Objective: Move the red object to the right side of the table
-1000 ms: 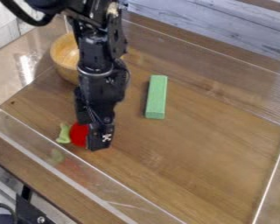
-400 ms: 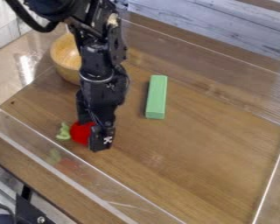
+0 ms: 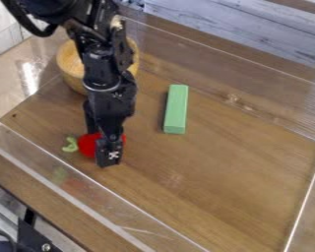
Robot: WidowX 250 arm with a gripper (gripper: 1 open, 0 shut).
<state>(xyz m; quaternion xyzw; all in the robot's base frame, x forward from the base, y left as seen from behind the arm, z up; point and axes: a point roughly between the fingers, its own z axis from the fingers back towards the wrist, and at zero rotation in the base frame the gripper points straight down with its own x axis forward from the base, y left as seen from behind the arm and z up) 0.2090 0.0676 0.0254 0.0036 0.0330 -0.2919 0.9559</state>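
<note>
Seen from above and in front: a brown wood-grain table (image 3: 239,167) edged with low clear acrylic walls (image 3: 55,192). Near the front-left, a small red toy strawberry (image 3: 90,147) with a light-green leafy end pointing left, lying on the tabletop. Directly over it, a black robot gripper (image 3: 106,150) pointing straight down, jaws spread as wide as they go, lowered around the fruit so that one finger hides its right part. Nothing gripped yet, by the look of it; whether a finger already touches the fruit cannot be told. Behind the arm, a wooden bowl (image 3: 74,63) at the back-left. To the right of the arm, a green rectangular block (image 3: 177,108) lying lengthwise, well apart from the strawberry.

Likely step in hand: closing on the strawberry. Best done with the jaws centred on the rounded red body rather than the leafy tip, low enough to catch its widest part, closing gently so the smooth fruit does not squirt sideways. Then a clear lift before travelling right, passing in front of or above the green block, and setting down short of the right-hand wall.
</note>
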